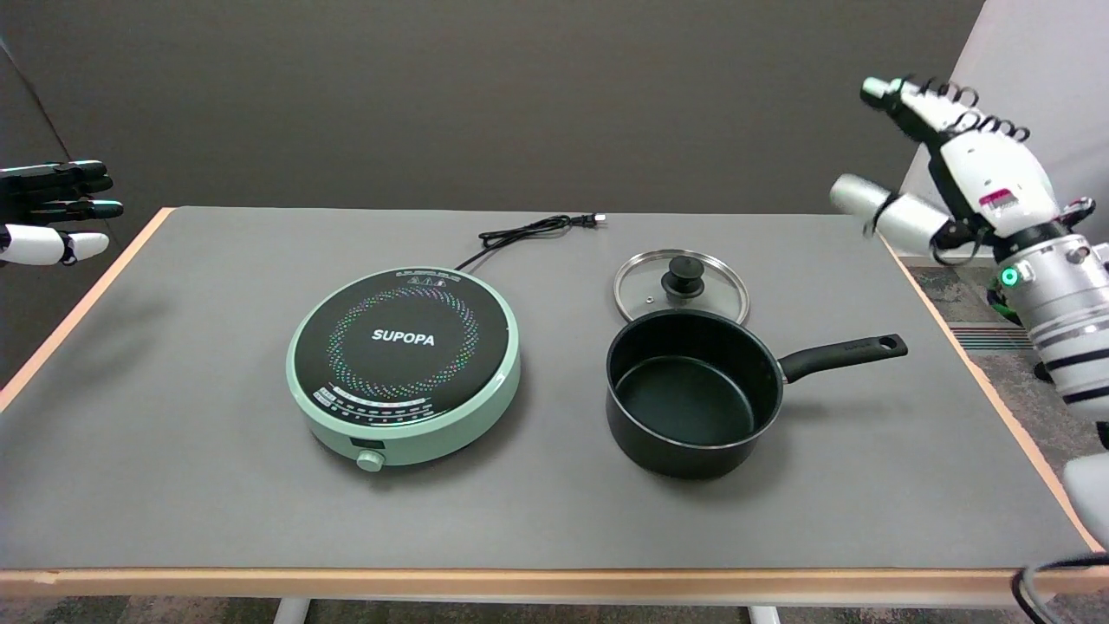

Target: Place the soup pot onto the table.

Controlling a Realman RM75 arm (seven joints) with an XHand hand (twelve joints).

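Observation:
The black soup pot (693, 394) stands upright and empty on the grey table (173, 485), right of centre, its black handle (845, 354) pointing right. My right hand (962, 169) hangs in the air above the table's right edge, well up and to the right of the handle. Its fingers are spread and it holds nothing.
A mint-green SUPOPA induction cooker (404, 362) sits left of the pot, its black cord (528, 232) running to the back. A glass lid (681, 286) with a black knob lies flat just behind the pot. The idle left hand (52, 212) hovers at the upper left.

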